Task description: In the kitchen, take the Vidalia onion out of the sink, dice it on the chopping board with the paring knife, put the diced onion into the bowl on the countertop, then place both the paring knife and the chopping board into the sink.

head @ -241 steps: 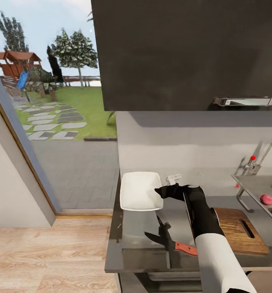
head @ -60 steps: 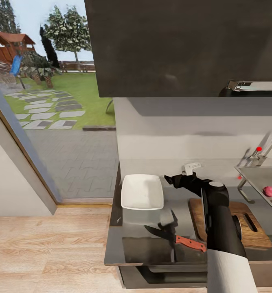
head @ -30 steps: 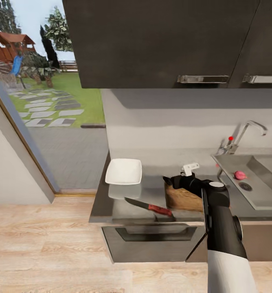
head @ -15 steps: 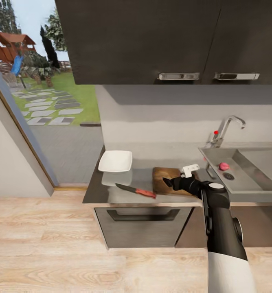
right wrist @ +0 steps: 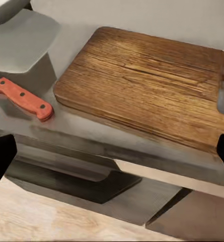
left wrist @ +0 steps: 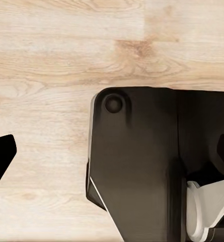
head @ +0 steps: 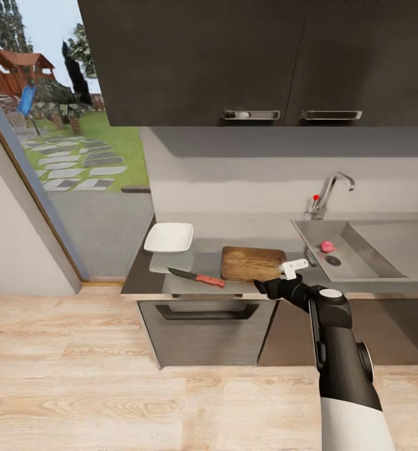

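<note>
Though grainy, round-cornered chopping board (head: 253,264)

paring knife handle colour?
Orange-red, with small dark rivets. The paring knife handle shows best in the right wrist view, lying on the countertop beside the chopping board.

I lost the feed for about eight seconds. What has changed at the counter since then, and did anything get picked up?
The robot has backed away from the countertop, so the head view now takes in the floor and more of the sink. The right gripper, earlier beside the bowl, now sits off the counter's front edge. Nothing was picked up: paring knife, chopping board and onion lie as before.
</note>
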`<state>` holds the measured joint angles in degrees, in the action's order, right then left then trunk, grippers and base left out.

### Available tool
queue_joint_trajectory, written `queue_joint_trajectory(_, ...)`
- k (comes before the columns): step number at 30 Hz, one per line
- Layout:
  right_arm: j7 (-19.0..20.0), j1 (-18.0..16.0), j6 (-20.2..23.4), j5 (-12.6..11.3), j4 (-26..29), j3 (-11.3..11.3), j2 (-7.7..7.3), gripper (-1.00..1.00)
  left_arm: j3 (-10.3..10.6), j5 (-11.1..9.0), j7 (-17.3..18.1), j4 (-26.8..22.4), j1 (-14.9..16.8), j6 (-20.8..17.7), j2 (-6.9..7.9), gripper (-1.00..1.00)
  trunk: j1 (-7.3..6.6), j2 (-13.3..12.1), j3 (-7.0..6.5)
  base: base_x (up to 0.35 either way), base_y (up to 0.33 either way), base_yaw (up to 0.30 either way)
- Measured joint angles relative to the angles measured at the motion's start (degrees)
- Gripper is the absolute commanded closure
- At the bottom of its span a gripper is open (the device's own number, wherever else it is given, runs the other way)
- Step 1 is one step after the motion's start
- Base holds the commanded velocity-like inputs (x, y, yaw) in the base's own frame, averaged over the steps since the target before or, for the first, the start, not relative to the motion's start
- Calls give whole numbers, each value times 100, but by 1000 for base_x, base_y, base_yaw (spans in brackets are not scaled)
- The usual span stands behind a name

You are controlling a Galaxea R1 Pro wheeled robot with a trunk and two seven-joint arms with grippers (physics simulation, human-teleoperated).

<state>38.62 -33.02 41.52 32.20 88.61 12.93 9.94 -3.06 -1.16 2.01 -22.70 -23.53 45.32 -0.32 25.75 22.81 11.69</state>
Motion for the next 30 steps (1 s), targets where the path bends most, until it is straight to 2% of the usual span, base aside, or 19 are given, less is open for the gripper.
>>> queue_joint_trajectory(2, -462, 86, -200, 37, 0, -6, 0, -100, 0, -6, -2, -4, 0, 0, 0, -100, 0, 0, 0, -15, -10, 0)
queue_joint_trajectory(6, -925, 239, -690, 46, -1, -14, 0, -100, -6, -11, -7, -10, 0, 0, 0, -100, -1, 0, 0, -6, -4, 0)
queue_joint_trajectory(13, -1244, 388, -1023, 43, 12, -21, 0, -100, -9, -13, -10, -17, 0, -3, 0, -100, -1, 0, 0, -1, -1, 0)
queue_joint_trajectory(14, -1771, 400, -1050, 27, 9, -31, 0, -100, -10, -13, -10, -15, 0, -7, 0, -100, -1, 0, 0, 0, 0, 0)
queue_joint_trajectory(16, -2440, 404, -1054, -18, 3, -175, 0, -100, -10, -13, -11, -15, 0, -8, 0, -100, -1, 0, 0, 0, 0, 0)
queue_joint_trajectory(17, -2602, 405, -1055, -40, 2, -257, 0, -100, -10, -13, -11, -14, 0, -8, 0, -100, -1, 0, 0, 0, 0, 0)
queue_joint_trajectory(19, -3053, 407, -1059, -143, -9, -578, 0, -100, -10, -13, -11, -14, 0, -8, 0, -100, 0, 0, 0, 0, 0, 0)
queue_joint_trajectory(20, -3358, 415, -1062, -245, -16, -802, 1, -100, -10, -13, -11, -14, 0, -8, 0, -100, -1, 0, 0, 0, 0, 0)
queue_joint_trajectory(21, -3510, 422, -1064, -306, -17, -907, 1, -100, -10, -13, -12, -14, 0, -8, 0, -100, 0, 0, 0, 0, 0, 0)
queue_joint_trajectory(22, -4144, 442, -1068, -675, -27, -1172, 3, -100, -12, -14, -16, -14, 0, -9, 0, -100, -1, 0, 0, 0, 0, 0)
queue_joint_trajectory(23, -4487, 448, -1071, -966, -38, -1263, 3, -100, -11, -14, -20, -14, 0, -9, 0, -100, 0, 0, 0, 0, 0, 0)
queue_joint_trajectory(25, -4767, 453, -1084, -1279, -45, -1343, 5, -100, -11, -15, -22, -14, 0, -9, 0, -100, 0, 0, 0, 0, 0, 0)
queue_joint_trajectory(26, -4972, 455, -1101, -1570, -50, -1440, 6, -100, -11, -14, -24, -14, 0, -8, 0, -100, 0, 0, 0, 0, 0, 0)
queue_joint_trajectory(28, -5171, 464, -1170, -1944, -50, -1588, 6, -100, -11, -13, -25, -14, 0, -8, 0, -100, -1, 0, 0, 0, 0, 0)
queue_joint_trajectory(30, -5276, 529, -1345, -2170, -45, -1681, 6, -100, -11, -13, -26, -14, 0, -8, 0, -100, -1, 0, 0, 0, 0, 0)
